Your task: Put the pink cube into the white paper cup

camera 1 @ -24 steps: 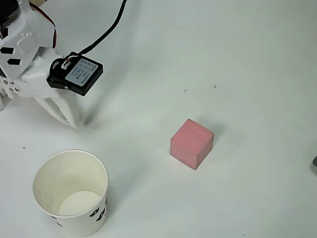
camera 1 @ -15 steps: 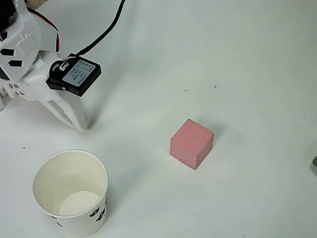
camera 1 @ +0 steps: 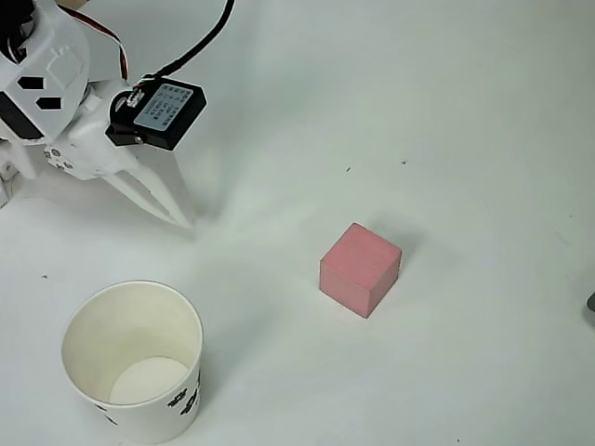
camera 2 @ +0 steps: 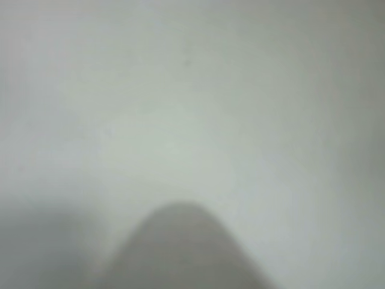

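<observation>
White tabletop (camera 1: 446,111) is seen bare around pink cube (camera 1: 360,268) at centre, white paper cup (camera 1: 133,360) lower left; gripper (camera 1: 178,216) upper left, fingers drawn together, nothing held.

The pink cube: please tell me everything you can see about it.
The pink cube is a small salmon-pink block with sharp edges and a matte, foam-like surface. It rests flat on the white table, turned so one corner points toward the picture's bottom in the overhead view, and casts a soft shadow. Three faces show, the top one lightest. Nothing touches it but the table: the white paper cup stands apart at lower left, and the gripper is apart at upper left.
</observation>
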You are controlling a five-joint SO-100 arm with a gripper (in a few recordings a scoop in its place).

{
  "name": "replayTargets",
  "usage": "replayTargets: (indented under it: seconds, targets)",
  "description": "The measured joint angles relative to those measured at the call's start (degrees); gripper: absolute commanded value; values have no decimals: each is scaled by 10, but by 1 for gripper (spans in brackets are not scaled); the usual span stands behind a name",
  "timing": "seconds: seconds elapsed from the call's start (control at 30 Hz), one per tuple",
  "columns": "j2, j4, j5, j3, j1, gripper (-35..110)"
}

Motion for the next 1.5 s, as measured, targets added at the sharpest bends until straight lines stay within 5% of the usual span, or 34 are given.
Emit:
replayTargets:
  seconds: [0.73,1.5]
  targets:
    - [-666,-112,-58,-475,-27,3]
    - [-830,-112,-63,-625,-67,29]
